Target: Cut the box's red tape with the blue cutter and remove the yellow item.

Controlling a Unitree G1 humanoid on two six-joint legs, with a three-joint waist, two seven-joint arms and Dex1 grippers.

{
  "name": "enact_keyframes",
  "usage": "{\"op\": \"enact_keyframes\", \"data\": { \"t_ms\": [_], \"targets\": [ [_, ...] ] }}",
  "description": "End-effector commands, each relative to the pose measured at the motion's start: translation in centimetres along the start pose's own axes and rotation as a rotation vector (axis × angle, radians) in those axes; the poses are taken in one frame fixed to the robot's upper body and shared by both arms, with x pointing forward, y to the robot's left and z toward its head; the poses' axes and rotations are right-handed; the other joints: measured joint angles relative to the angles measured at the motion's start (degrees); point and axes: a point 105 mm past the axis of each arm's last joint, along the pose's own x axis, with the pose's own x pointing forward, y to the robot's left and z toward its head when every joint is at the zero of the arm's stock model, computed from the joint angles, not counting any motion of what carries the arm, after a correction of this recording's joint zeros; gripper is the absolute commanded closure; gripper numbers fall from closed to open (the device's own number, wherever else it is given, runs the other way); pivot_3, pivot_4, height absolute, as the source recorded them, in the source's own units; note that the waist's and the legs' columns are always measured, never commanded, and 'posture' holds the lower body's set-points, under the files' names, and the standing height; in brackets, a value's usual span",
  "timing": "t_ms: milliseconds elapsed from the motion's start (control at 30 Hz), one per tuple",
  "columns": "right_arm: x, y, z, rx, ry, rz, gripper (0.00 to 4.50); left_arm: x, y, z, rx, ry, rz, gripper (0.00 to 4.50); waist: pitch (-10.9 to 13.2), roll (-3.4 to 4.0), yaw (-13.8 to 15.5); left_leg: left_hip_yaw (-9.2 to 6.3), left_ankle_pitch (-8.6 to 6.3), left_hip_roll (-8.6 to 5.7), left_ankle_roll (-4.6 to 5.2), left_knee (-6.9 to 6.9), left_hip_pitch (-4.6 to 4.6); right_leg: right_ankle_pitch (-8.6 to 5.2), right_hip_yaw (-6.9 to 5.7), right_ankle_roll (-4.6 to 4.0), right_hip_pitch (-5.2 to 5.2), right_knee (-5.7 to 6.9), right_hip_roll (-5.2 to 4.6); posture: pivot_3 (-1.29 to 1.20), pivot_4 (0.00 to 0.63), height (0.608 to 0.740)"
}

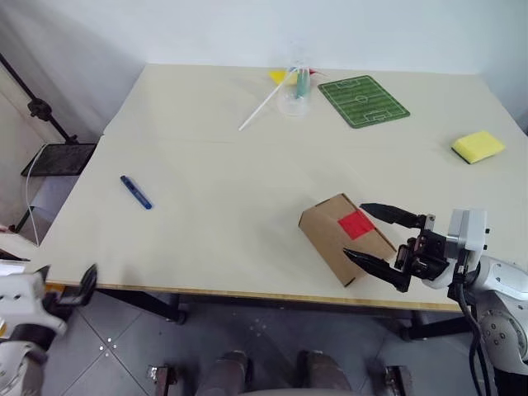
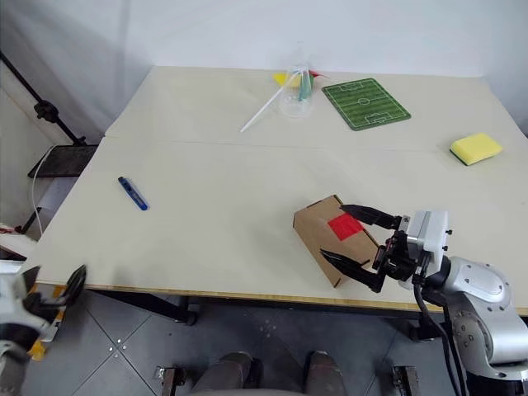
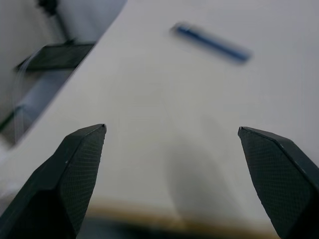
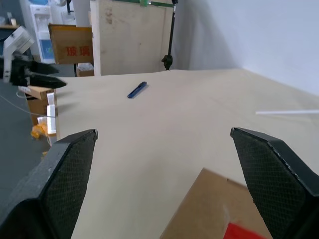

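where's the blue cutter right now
The blue cutter lies on the table's left side, well left of the box, untouched.

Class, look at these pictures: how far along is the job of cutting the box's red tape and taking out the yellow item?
Done: nothing visible. The red tape looks whole on the closed box. In hand: nothing; the blue cutter lies alone on the table, the left hand open at the table's edge, the right hand open beside the box. Left: pick up the cutter, cut, open, remove the item.
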Motion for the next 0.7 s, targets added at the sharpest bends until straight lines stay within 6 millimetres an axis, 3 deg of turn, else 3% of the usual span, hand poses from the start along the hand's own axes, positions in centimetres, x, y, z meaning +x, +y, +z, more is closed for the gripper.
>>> {"op": "enact_keyframes", "data": {
  "t_ms": [33,167,267,367,533,700],
  "targets": [
    [-0.5,1.8,1.1,-0.081,0.017,0.073,0.02,3.1,-2.9,2.8,-0.064,-0.087,0.097,0.00,0.0,-0.03,-0.1,0.00,-0.01,-0.01,-0.01,0.00,0.00,0.00,0.00,0.00,-0.02,0.05,0.02,0.00,0.150,0.740],
    [-0.7,2.7,1.5,-0.090,0.008,0.054,0.02,6.0,-4.5,4.0,-0.148,-0.087,0.286,0.00,-0.1,-0.17,-0.5,-0.05,-0.04,0.05,-0.05,0.10,-0.04,0.02,-0.06,0.03,-0.09,0.36,0.21,0.00,0.150,0.740],
    [-1.5,3.0,1.0,-0.102,0.006,-0.005,0.02,9.5,-7.0,4.8,-0.166,-0.059,0.386,0.00,-0.1,-0.57,-0.3,0.02,-0.07,0.15,-0.11,0.13,0.02,0.02,-0.01,0.04,-0.12,0.45,0.48,0.00,0.150,0.740],
    [-1.8,3.1,0.8,-0.068,0.018,-0.042,0.02,11.7,-7.7,4.7,-0.234,-0.020,0.483,0.00,-0.1,-0.67,-0.3,0.02,-0.06,0.16,-0.16,0.19,-0.02,0.02,0.02,0.04,-0.12,0.43,0.73,0.00,0.150,0.740],
    [-2.0,3.2,0.6,-0.058,0.024,-0.082,0.02,13.7,-7.1,3.0,-0.243,0.106,0.684,0.00,0.0,-0.81,-0.3,0.09,-0.06,0.20,-0.18,0.18,-0.02,0.02,0.03,0.05,-0.24,0.48,0.74,0.00,0.150,0.740],
    [-2.3,3.1,0.6,-0.056,0.027,-0.129,0.02,15.1,-8.0,3.4,-0.187,0.114,0.628,0.00,0.0,-0.98,-0.2,0.09,-0.04,0.17,-0.22,0.19,-0.14,0.02,0.01,0.05,-0.42,0.60,0.72,0.00,0.150,0.740]
  ]
}}
